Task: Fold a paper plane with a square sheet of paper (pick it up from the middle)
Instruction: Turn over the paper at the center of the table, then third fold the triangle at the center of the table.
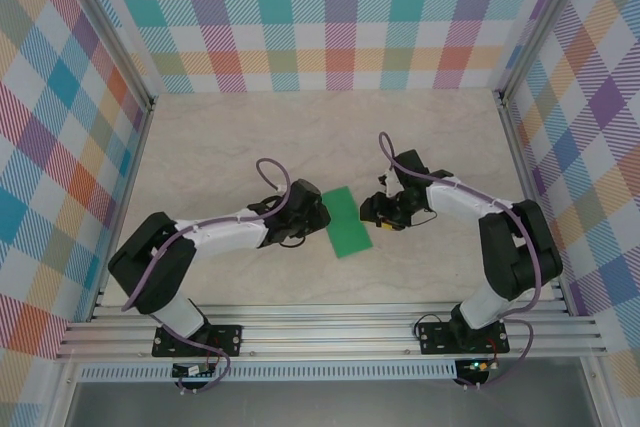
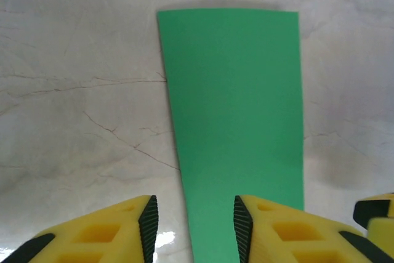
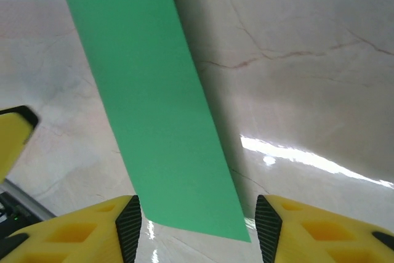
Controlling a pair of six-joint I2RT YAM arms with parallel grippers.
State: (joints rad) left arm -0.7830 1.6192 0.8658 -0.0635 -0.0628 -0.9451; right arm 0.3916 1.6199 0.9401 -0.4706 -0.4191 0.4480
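Open tabletop (image 1: 300, 137) beyond two arms, with a flat green paper (image 1: 348, 220) lying between them.
The left end effector (image 1: 322, 217) and right end effector (image 1: 372, 213) crowd the paper's two sides, leaving little room there. Farther back the tabletop is free up to the checked walls (image 1: 340, 17), which close three sides.

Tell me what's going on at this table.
Two robot arms are working on a sheet of green paper that lies flat on the marbled table. The sheet reads as a narrow rectangle, so it may already be folded once. The left hand and right hand sit low on opposite sides of it, each with jaws open over the paper, neither pinching it. There is no plane shape yet.
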